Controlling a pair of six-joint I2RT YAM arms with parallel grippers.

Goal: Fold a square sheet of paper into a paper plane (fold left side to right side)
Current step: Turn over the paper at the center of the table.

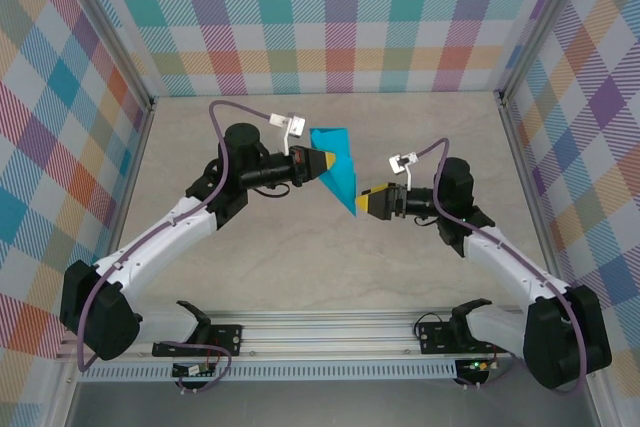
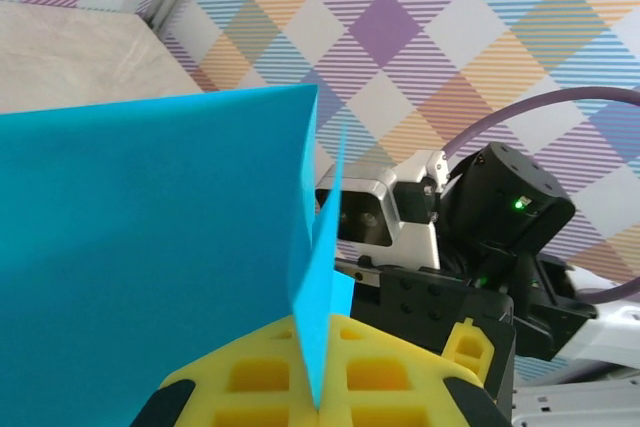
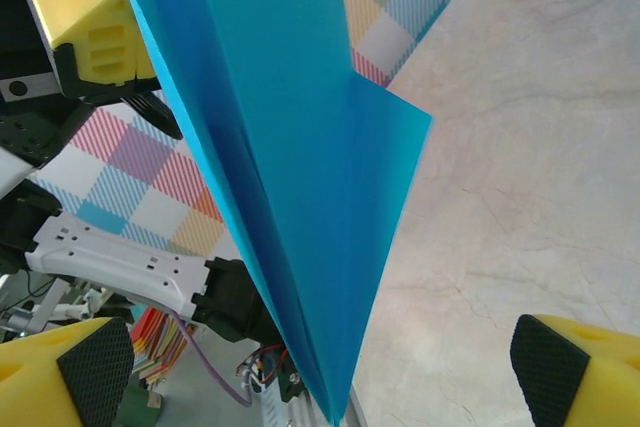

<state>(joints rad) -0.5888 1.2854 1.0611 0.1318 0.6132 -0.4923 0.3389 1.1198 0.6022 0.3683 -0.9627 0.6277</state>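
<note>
The left gripper (image 1: 327,163) is clenched on the paper (image 1: 343,172), its yellow fingers (image 2: 250,377) pinching the sheet's edge between them in the left wrist view, where the turquoise paper (image 2: 150,247) stands up from the grip as a broad flat panel with a thinner folded layer beside it. The paper is folded into a long pointed shape and is held above the table (image 1: 330,277), near its middle, between the two arms. From above, its wide end sits by the left gripper and its narrow tip reaches toward the right gripper (image 1: 362,203), ending just beside it. The right gripper (image 3: 320,372) is released, jaws spread wide. In its wrist view the paper (image 3: 300,147) runs down into the gap between its fingers (image 3: 95,372) with space on both sides, touching neither pad, and the left gripper (image 3: 85,17) shows at the top corner against the sheet. The table is pale beige with a faint marbled pattern. Plaid walls (image 1: 330,17) in pastel colours close it on three sides, and a metal rail (image 1: 330,332) carrying the arm bases runs along the near edge.
</note>
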